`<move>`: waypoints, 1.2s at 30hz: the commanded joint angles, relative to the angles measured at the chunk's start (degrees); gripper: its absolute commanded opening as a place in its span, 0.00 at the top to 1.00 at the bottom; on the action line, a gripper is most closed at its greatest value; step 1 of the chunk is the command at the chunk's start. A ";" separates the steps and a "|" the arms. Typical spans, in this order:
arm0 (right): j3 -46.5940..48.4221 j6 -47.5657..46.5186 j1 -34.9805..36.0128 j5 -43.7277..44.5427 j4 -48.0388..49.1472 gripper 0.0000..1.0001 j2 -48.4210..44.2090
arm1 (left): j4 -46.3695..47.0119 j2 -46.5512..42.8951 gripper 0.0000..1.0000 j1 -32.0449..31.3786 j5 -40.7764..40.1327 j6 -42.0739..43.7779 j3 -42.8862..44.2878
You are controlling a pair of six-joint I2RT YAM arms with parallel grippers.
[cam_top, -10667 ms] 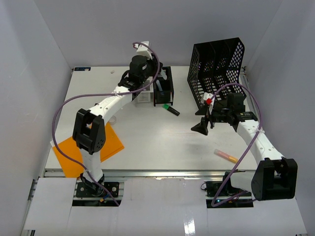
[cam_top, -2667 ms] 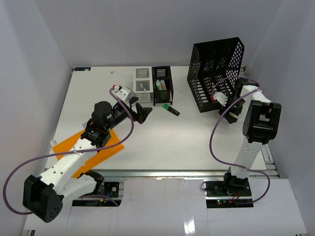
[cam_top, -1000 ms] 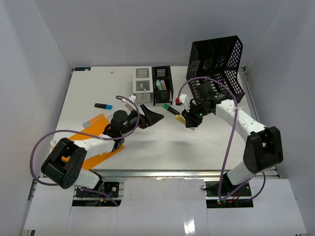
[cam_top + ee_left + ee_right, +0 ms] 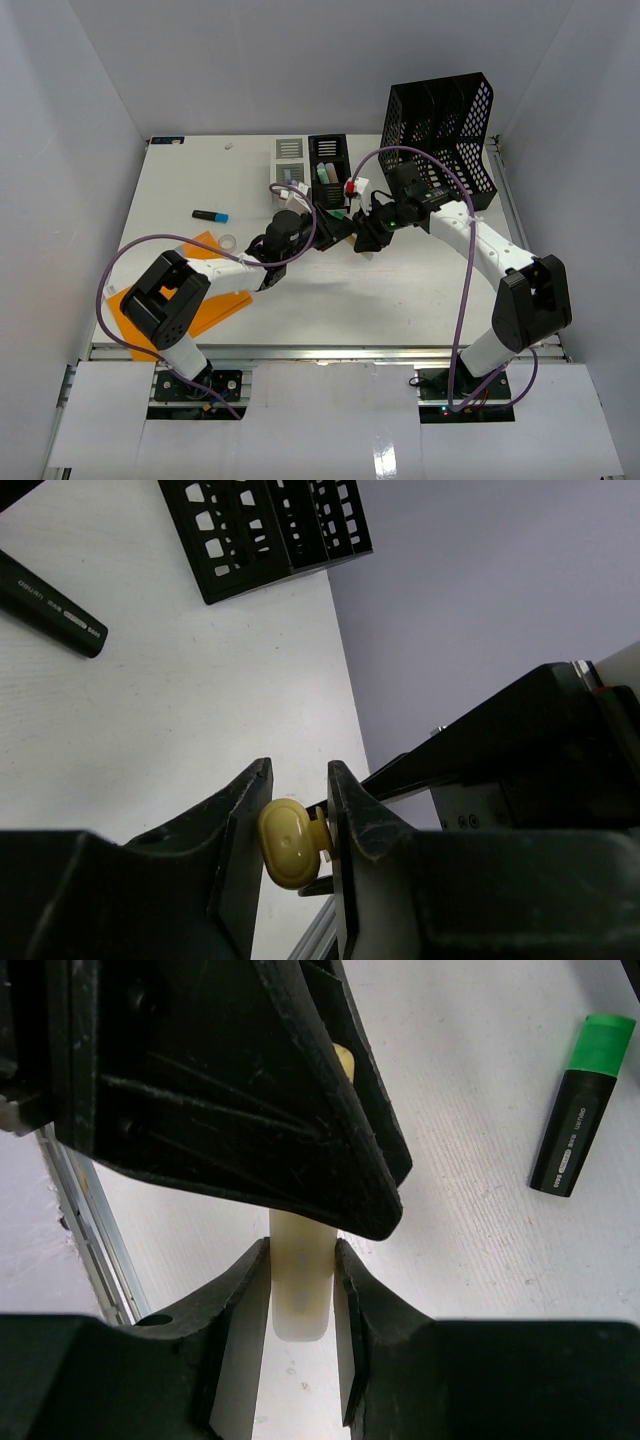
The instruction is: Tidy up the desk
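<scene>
The tidying is looking roughly half done, judging by how things are lying on the counter point(image 4: 400, 290). At the upper middle of the overhead view, a narrow black tray point(image 4: 311, 165) is already holding several highlighters, and a tall black mesh basket point(image 4: 440, 125) is standing in the upper right corner. Loose items are waiting elsewhere. A blue marker point(image 4: 211, 215) and a small tape roll point(image 4: 228, 241) are lying at the left. Orange sheets point(image 4: 215, 310) are spreading out at the lower left under the left arm, and a green highlighter point(image 4: 583, 1105) is lying flat at the upper right of the right wrist view.

At the centre of the overhead view the two arms are meeting over one cream stick point(image 4: 290, 842). The left hand point(image 4: 298, 770) is nearly closed, its fingers pinching the rounded end of the stick. The right hand point(image 4: 300, 1250) is narrowed to the stick's width and appears to be pressing on both of its sides near the other end. This is looking like a pass from one hand to the other, with neither side letting go. What the stick actually is cannot be told. It probably belongs in the tray, and the scattered items at the left are waiting to be gathered after it.
</scene>
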 commanded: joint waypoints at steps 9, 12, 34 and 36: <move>-1.55 -4.35 0.04 -5.19 1.42 0.36 -4.87 | -8.72 -5.02 0.88 -0.33 -3.64 7.54 2.41; -3.77 -7.07 -1.17 -6.84 1.42 0.25 -6.98 | -16.10 -6.83 0.89 0.09 -7.50 14.25 5.82; -20.87 -25.06 -21.35 -31.58 -1.35 0.25 -23.53 | -35.89 20.54 0.90 8.32 -18.73 46.35 58.34; -20.83 -24.88 -21.73 -31.77 -1.39 0.25 -23.64 | -36.44 22.61 0.90 8.37 -19.28 47.18 61.12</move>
